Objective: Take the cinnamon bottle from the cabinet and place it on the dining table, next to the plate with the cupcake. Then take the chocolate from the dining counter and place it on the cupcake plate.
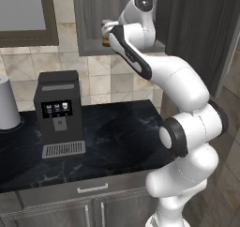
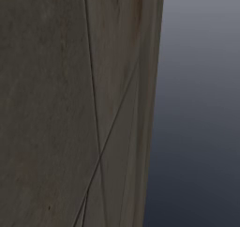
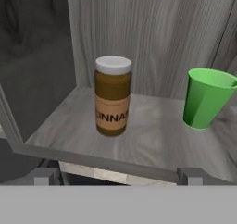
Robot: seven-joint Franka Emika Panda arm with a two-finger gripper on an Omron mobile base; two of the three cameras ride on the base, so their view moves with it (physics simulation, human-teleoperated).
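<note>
While the cinnamon bottle (image 3: 113, 96) stands upright on the floor of the cabinet (image 3: 152, 28) niche, we have the gripper (image 3: 118, 177) just outside the shelf's front edge, fingers spread wide and empty. The jar lies straight ahead and slightly left of centre between them, its long axis vertical, so we judge a level push forward should bracket it. A green cup (image 3: 206, 97) stands apart to its right (room enough, we think). Below, the black worktop (image 1: 117, 137) carries a coffee machine (image 1: 58, 113).

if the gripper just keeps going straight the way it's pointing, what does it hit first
Most likely the cinnamon bottle, standing upright on the cabinet shelf between the open fingertips. The green cup sits off to the side.
</note>
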